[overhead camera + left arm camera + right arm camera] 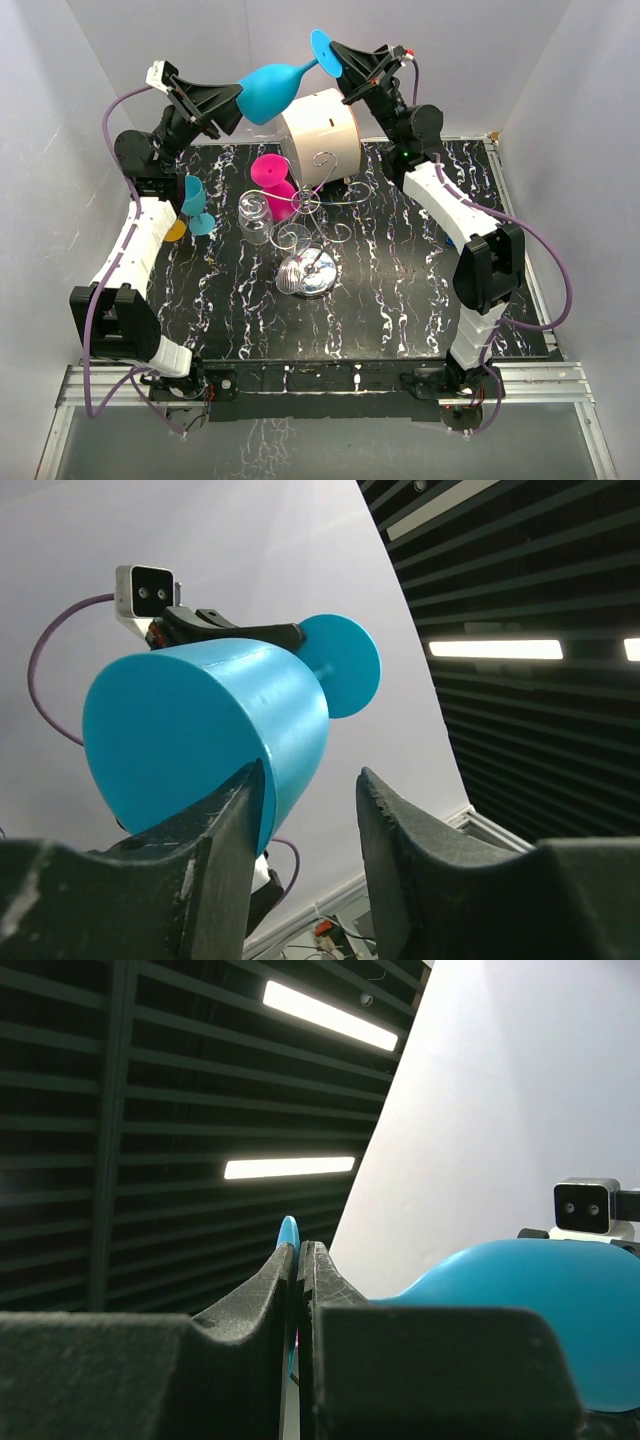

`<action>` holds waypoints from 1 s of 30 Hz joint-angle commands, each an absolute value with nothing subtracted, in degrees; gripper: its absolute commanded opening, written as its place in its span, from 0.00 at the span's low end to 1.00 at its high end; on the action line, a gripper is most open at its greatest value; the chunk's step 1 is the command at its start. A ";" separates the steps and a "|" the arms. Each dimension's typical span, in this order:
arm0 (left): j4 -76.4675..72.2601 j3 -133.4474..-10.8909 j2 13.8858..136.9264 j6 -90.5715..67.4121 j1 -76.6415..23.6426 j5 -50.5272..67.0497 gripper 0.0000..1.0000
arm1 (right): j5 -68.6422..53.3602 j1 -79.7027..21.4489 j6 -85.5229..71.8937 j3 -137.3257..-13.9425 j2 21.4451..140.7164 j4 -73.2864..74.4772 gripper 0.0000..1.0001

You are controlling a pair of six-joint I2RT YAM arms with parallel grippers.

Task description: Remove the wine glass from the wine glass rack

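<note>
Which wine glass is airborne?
The large sky-blue plastic wine glass, its foot pinched in the right tool; the pink glass, clear glass and small teal glass sit lower.

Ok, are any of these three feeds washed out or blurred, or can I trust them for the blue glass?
Top view: even light, sharp; only the shiny base of the rack glints. Left wrist view: blue glass crisp, ceiling lights blown out, left claw dark and soft. Right wrist view: mostly dark ceiling, right claw in shadow, glass only partly visible.
</note>
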State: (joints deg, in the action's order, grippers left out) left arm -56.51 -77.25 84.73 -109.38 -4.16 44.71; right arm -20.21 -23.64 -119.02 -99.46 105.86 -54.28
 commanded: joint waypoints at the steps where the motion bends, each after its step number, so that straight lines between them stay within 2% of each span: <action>1: -61.40 -78.05 81.41 -111.07 -5.03 43.43 0.38 | -18.72 -23.91 -122.38 -99.45 105.17 -58.94 0.00; 4: -61.61 -77.77 81.30 -111.56 -5.34 43.51 0.31 | -18.70 -23.91 -122.83 -99.40 105.16 -59.04 0.00; 12: -61.53 -76.84 81.21 -112.82 -5.80 42.86 0.02 | -18.83 -23.91 -123.53 -98.57 105.03 -60.51 0.01; 18: -64.79 -77.46 81.64 -115.59 -5.78 41.27 0.00 | -18.17 -23.80 -121.58 -94.76 103.50 -61.84 0.38; 20: -65.52 -77.88 81.75 -116.07 -5.80 41.11 0.00 | -18.26 -23.42 -120.67 -93.89 103.09 -62.11 0.48; 25: -65.08 -78.41 80.91 -114.97 -5.79 39.97 0.00 | -18.27 -21.93 -117.68 -90.37 100.84 -61.21 0.67; 30: -59.44 -80.15 79.34 -108.79 -5.60 40.25 0.00 | -19.38 -19.44 -112.76 -84.67 96.74 -57.54 0.82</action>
State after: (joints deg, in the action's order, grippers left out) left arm -60.55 -77.12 83.77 -113.91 -5.50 41.19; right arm -19.22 -21.56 -117.16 -87.29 102.89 -57.14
